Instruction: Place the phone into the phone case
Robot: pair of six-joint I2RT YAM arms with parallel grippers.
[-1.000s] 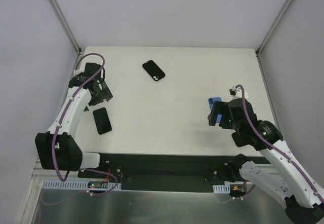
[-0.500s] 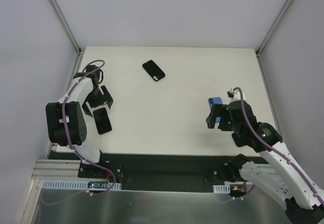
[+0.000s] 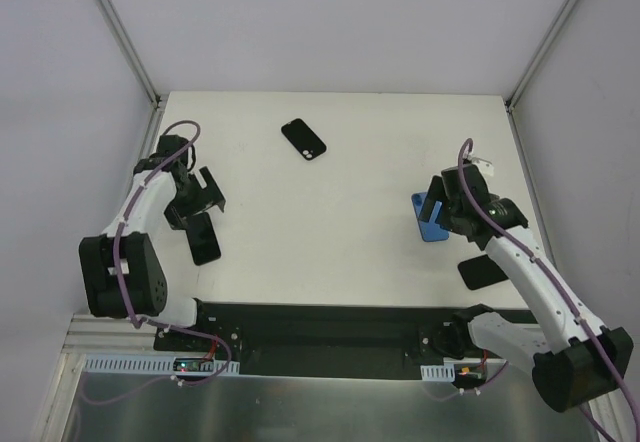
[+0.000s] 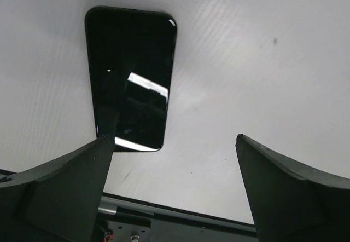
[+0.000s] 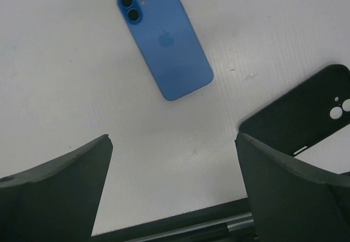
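Now right hand [image 5: 172, 139] shifted, open; phone [image 5: 165, 39] more exposed.

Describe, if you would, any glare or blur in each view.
Left wrist: two bright reflections glare on the glossy black screen. Right wrist: the phone and the phone case look sharp, without glare. Top external: even light, no hard shadows.

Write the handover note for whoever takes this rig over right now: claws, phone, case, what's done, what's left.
Left claw: open, empty, by the end of a glossy black slab lying flat on the table.
Right claw: open, empty, near the phone, which lies blue back up.
Phone case: flat beside the phone, not touching it.
Done: nothing; the phone is not in the case.
Left: grasp the phone and seat it in the case.
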